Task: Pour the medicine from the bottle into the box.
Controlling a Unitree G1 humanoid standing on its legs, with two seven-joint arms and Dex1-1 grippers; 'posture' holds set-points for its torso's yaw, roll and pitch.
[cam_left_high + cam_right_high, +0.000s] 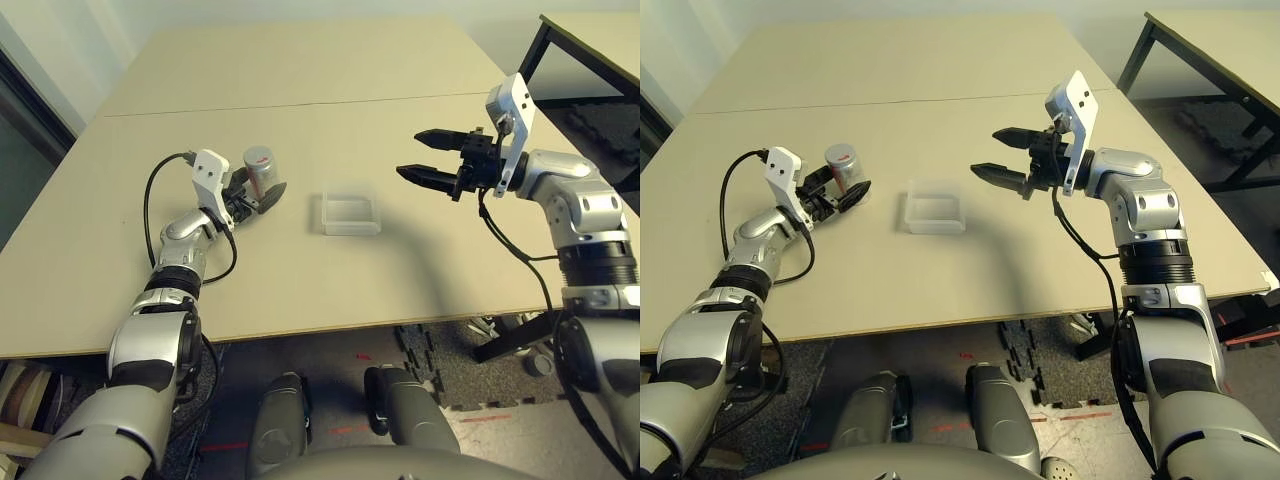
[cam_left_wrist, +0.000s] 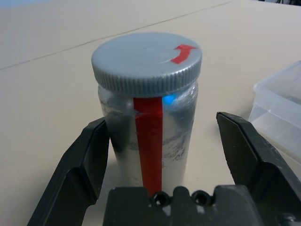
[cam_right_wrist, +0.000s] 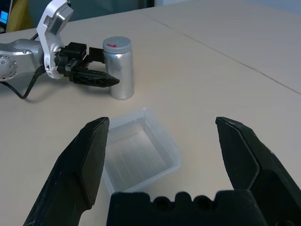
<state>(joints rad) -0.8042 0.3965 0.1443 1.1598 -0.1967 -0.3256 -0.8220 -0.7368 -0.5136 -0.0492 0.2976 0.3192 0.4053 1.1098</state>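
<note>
The left tool [image 1: 252, 197] sits low on the surface [image 1: 300, 110], fingers spread on either side of the bottle [image 1: 260, 172], which stands upright on the left side with its grey cap [image 2: 146, 60] on. From the wrist view one finger [image 2: 84, 160] lies right against the bottle's wall while the other stands a little off it, so this looks like the instant before a squeeze rather than a firm hold. The red stripe faces the wrist and the tool is centred on the body below the cap, a sensible place to grip, leaving the cap free.

The box [image 1: 350, 213] lies just right of the bottle, near the middle of the surface, open side up and apparently with nothing in it. No pill can be made out; presumably it is inside the bottle.

Over on the right, the right tool [image 1: 433, 158] hangs in the air above the surface, fingers wide apart and pointed left toward the box and bottle. My read: it waits there to take the cap off once the left has the bottle pinned. Pouring has not begun, and the cap has to come off first.
</note>
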